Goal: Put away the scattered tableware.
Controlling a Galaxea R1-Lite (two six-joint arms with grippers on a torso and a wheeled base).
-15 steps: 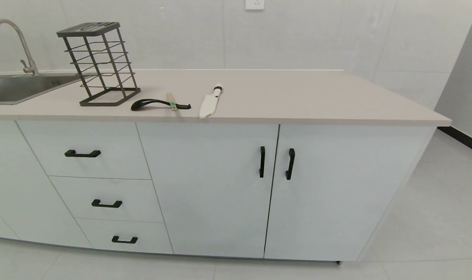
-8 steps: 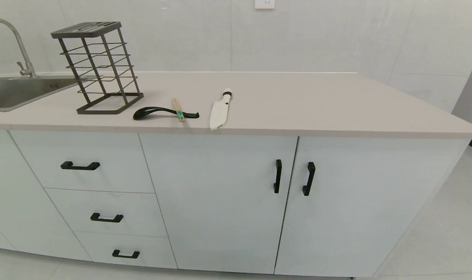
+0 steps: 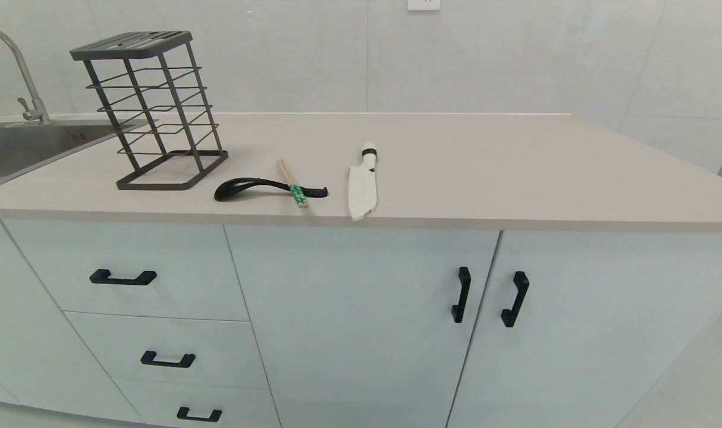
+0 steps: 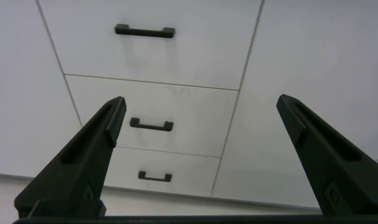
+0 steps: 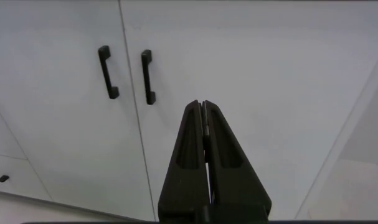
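Note:
On the beige counter (image 3: 486, 166) lie a black spoon (image 3: 260, 187), a pair of wooden chopsticks (image 3: 292, 182) with a green band across the spoon's handle, and a white knife (image 3: 362, 187) whose blade tip reaches the front edge. A black wire rack (image 3: 150, 113) stands to their left. My left gripper (image 4: 201, 109) is open, low down, facing the drawer fronts (image 4: 151, 118). My right gripper (image 5: 205, 112) is shut with nothing in it, facing the cabinet doors (image 5: 195, 93).
A steel sink (image 3: 22, 142) with a tap (image 3: 16, 65) is set into the counter's far left. Below are three drawers with black handles (image 3: 123, 277) and two doors with vertical black handles (image 3: 489, 292). The right half of the counter lies bare.
The whole head view has shifted: the counter and cabinets appear closer and lower, so the camera has moved nearer. The tableware keeps its places on the counter.

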